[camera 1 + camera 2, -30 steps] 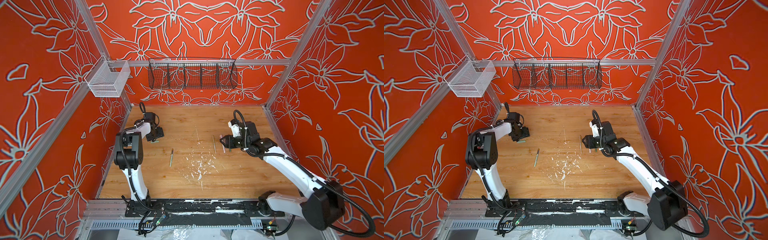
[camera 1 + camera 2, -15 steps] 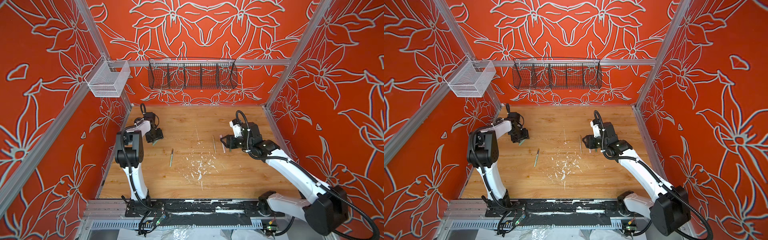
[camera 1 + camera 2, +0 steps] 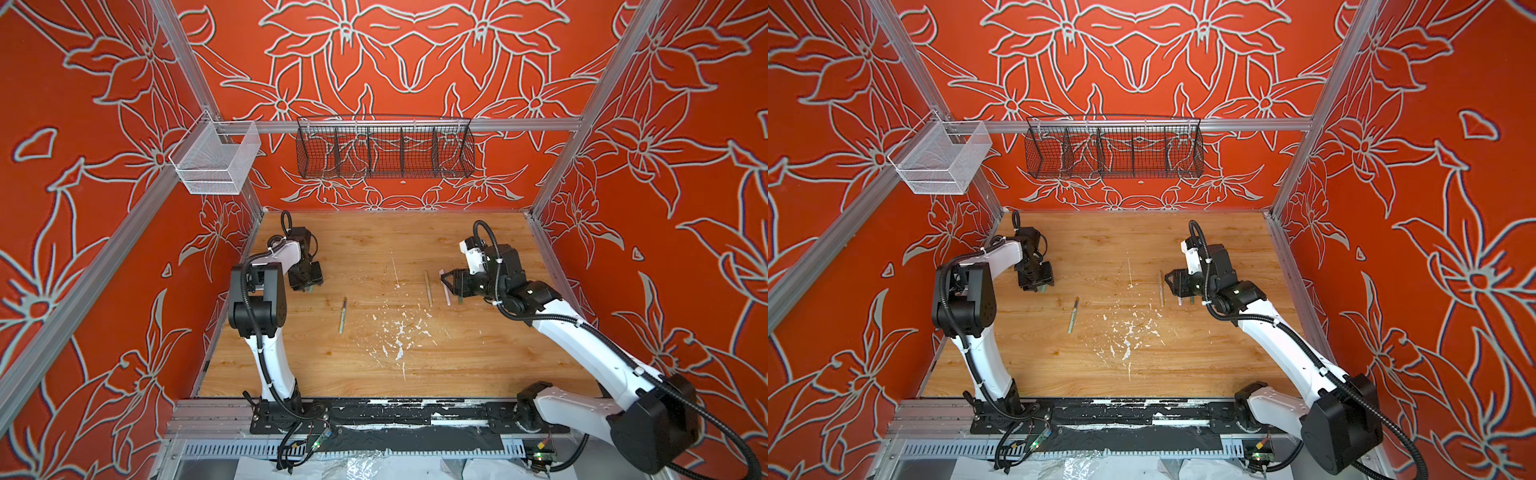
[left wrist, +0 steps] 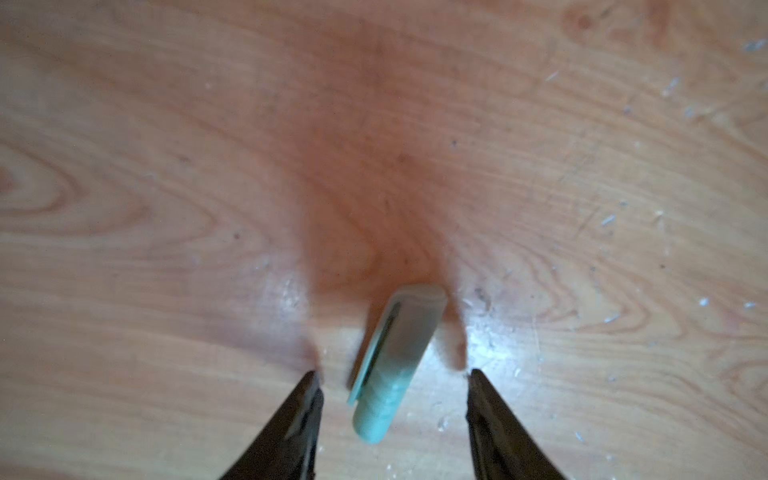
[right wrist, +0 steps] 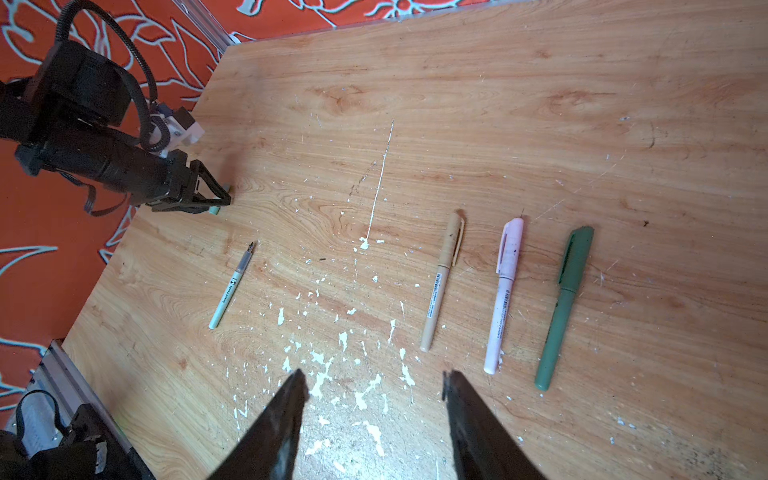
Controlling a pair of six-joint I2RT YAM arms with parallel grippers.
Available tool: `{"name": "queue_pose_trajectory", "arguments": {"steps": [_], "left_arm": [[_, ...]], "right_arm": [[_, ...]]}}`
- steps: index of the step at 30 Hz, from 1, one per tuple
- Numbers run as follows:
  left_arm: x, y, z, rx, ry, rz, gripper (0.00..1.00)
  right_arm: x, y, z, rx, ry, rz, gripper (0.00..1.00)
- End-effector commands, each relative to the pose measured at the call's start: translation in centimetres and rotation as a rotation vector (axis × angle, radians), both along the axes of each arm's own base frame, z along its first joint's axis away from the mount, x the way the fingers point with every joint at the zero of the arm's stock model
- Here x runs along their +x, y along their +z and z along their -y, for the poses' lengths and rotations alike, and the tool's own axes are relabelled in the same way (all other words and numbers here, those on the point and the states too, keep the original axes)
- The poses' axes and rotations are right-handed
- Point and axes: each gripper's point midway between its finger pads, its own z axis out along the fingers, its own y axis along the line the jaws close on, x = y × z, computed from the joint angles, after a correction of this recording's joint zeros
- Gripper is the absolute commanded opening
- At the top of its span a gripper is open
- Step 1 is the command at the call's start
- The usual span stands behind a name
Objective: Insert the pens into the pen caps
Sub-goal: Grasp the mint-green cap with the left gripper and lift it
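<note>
A pale green pen cap [image 4: 395,361] lies flat on the wood between the jaws of my left gripper [image 4: 393,373]. The jaws stand open with a gap on each side of the cap. In the right wrist view the uncapped pale green pen [image 5: 232,286] lies near it, dark tip pointing toward the left gripper [image 5: 216,197]. The tan pen [image 5: 440,282], pink pen [image 5: 505,295] and dark green pen [image 5: 565,307] lie side by side, each wearing its cap. My right gripper [image 5: 375,372] hovers open and empty. In both top views it is beside the tan pen [image 3: 428,289] [image 3: 1161,289].
White paint flecks [image 3: 399,332] cover the middle of the wooden table [image 3: 374,374]. A black wire basket [image 3: 384,147] hangs on the back rail and a white mesh bin [image 3: 214,162] on the left wall. The left gripper [image 3: 311,286] works close to the left wall.
The left gripper's open jaws have shifted over the pale green cap and dropped slightly toward the table. The right arm has barely moved.
</note>
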Motion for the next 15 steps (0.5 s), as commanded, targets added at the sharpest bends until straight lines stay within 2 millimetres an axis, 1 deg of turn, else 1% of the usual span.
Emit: {"name": "queue_pose_trajectory", "arguments": {"steps": [1,6,9,15], "left_arm": [[-0.5,0.7,-1.2,0.070,-0.036,-0.047,0.50],[-0.4,-0.1,-1.0,0.053,-0.068,-0.075,0.45],[-0.3,-0.8,-0.8,0.039,-0.083,-0.098,0.38],[0.0,-1.5,-0.6,0.046,-0.100,-0.124,0.33]], "right_arm": [[-0.3,0.1,-0.4,0.013,0.018,0.010,0.54],[-0.2,0.1,-0.3,0.011,0.013,0.012,0.52],[-0.3,0.2,-0.2,0.009,0.011,0.014,0.52],[-0.3,0.3,-0.1,0.009,0.007,0.019,0.51]]}}
